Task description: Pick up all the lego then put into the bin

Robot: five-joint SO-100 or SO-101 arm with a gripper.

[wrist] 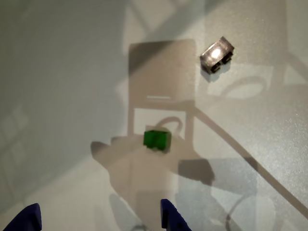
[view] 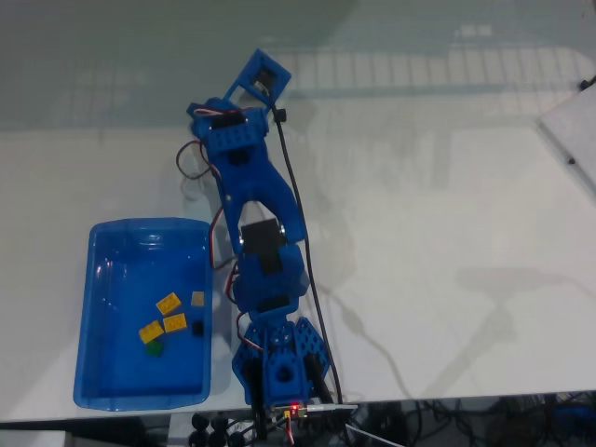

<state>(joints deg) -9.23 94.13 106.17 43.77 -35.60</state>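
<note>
In the wrist view a dark green lego brick (wrist: 156, 139) lies on the white table, just ahead of my gripper (wrist: 98, 221). The two blue fingertips (wrist: 171, 219) stand wide apart with nothing between them, so the gripper is open. A black lego brick (wrist: 217, 54), shiny under the light, lies farther off at the upper right. In the fixed view the blue bin (view: 98, 279) stands at the lower left. It holds several lego: three yellow bricks (view: 169, 303), a tan one (view: 197, 298), a black one (view: 197, 328) and a green one (view: 154, 347).
My blue arm (view: 261, 200) reaches from its base (view: 279, 382) at the table's front edge toward the back. A black cable (view: 303, 242) runs along its right side. A white sheet (view: 573, 135) lies at the far right edge.
</note>
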